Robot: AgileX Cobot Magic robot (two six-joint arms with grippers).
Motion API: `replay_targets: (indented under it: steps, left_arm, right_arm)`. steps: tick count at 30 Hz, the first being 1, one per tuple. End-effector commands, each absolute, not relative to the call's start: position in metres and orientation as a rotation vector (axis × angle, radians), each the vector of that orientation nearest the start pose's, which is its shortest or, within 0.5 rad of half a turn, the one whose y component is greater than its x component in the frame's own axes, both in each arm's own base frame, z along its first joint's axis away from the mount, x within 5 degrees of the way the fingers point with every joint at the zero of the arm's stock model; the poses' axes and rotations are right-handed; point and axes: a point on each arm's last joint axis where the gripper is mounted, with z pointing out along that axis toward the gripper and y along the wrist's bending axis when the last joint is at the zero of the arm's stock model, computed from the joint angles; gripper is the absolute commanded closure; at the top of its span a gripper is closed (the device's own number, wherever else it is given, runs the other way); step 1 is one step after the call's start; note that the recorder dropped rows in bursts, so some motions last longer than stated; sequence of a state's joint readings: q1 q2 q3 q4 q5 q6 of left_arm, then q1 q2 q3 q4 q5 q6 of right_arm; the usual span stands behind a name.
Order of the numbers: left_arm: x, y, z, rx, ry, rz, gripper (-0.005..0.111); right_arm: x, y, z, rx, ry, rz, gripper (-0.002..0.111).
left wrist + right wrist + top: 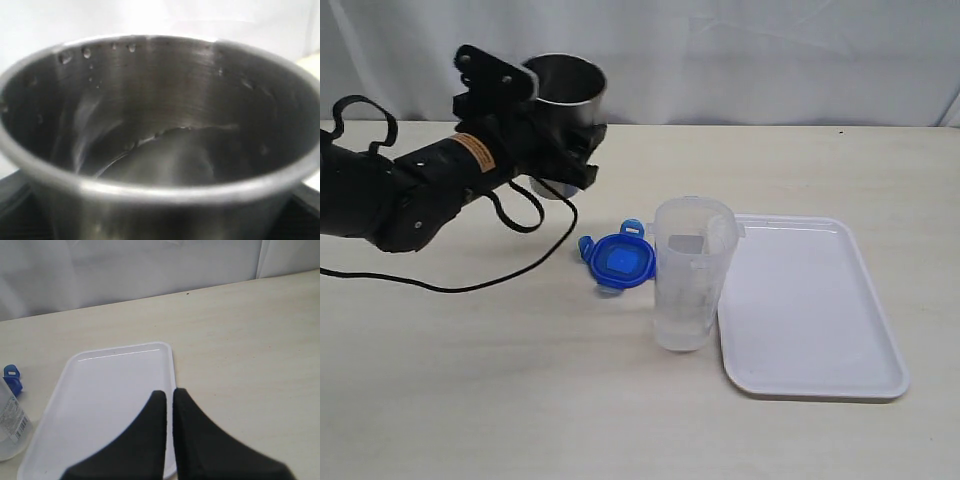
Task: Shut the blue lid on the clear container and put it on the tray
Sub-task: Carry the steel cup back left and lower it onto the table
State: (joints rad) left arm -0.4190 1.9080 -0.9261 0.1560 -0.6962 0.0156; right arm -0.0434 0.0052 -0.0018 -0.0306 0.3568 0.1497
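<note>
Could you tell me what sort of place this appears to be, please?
Most likely a robotics lab bench rather than a kitchen: a plain table, a white curtain behind it, and only a few props: lid, container, tray and a steel cup.

The right gripper (169,392) hangs with its black fingers pressed together short of the tray (110,385), which lies flat on the desk (240,340). The clear container (10,425) and the blue lid (12,377) are partly visible beside the tray's left long side.
</note>
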Motion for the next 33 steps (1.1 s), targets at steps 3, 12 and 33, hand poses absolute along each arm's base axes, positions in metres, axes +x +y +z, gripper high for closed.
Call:
replay_targets:
  steps: [3, 12, 33]
  left_arm:
    - [0.397, -0.114, 0.169, 0.365, 1.609, -0.3, 0.107]
    - [0.488, -0.076, 0.127, 0.238, 1.563, -0.281, 0.107]
    - [0.51, -0.076, 0.083, 0.246, 1.606, -0.306, 0.107]
  right_arm:
    - [0.053, -0.003, 0.181, 0.161, 1.829, 0.046, 0.104]
    - [0.053, -0.003, 0.181, 0.161, 1.829, 0.046, 0.104]
    - [0.053, -0.003, 0.181, 0.161, 1.829, 0.046, 0.104]
